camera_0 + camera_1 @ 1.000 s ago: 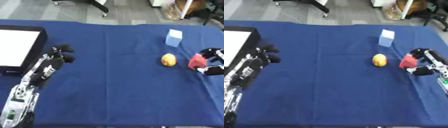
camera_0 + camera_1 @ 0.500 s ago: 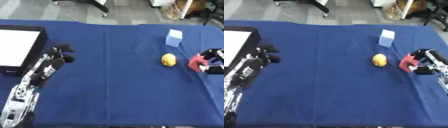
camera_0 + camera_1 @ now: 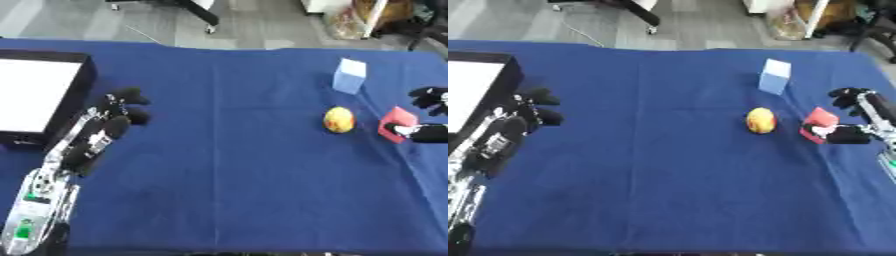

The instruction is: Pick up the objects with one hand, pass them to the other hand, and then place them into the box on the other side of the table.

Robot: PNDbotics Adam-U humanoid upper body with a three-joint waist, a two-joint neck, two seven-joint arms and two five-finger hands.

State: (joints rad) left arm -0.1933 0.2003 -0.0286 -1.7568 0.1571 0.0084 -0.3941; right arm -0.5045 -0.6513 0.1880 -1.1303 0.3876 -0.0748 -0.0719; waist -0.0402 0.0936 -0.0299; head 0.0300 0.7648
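A red block (image 3: 819, 123) lies on the blue table (image 3: 675, 170) at the right. My right hand (image 3: 866, 117) is beside it on its right, open: the thumb (image 3: 846, 136) reaches across the block's front face and the fingers (image 3: 849, 95) are spread above it, apart from it. A yellow round fruit (image 3: 760, 120) lies just left of the block. Further back stands a pale blue box-shaped object (image 3: 775, 76). The black box with a white inside (image 3: 35, 95) sits at the far left edge. My left hand (image 3: 101, 132) rests open beside it, fingers pointing right across the table.
The blue cloth covers the whole table, with wide bare room in the middle and front. Beyond the far edge are a grey floor, chair legs and some bags.
The right hand's fingers have spread a little wider beside the red block, which stays on the table. The left hand has not moved.
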